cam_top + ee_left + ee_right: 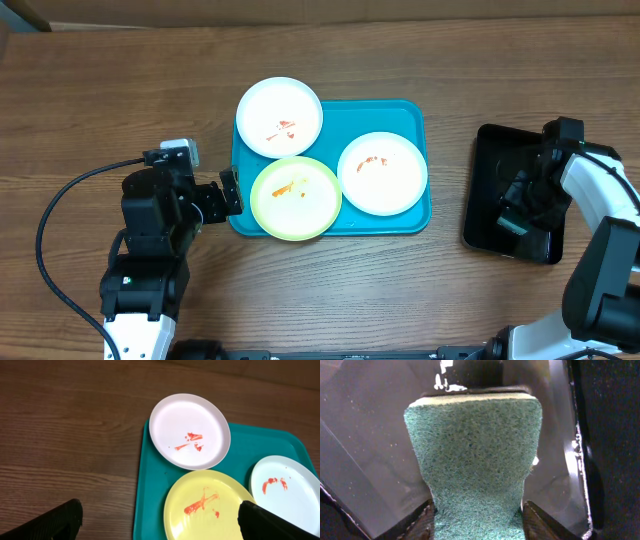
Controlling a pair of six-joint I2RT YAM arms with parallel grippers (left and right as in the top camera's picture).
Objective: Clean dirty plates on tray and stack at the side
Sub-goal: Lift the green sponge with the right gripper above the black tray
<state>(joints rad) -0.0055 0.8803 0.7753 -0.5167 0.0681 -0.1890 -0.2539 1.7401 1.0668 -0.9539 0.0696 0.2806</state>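
The wooden table (100,80) bears 2 things, the tray (400,115) (turquoise) and black tray (482,160).

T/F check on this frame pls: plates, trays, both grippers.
1. The far white plate, the yellow-green plate and the right white plate all carry orange-red smears. True.
2. The yellow-green plate sits on the black tray. False: it lies on the turquoise tray.
3. The left gripper is open and holds nothing. True.
4. The right gripper hovers over the turquoise tray. False: it is at the black tray, squeezing a green sponge.
5. The far white plate lies wholly inside the turquoise tray. False: it overhangs the rim at the tray's corner.
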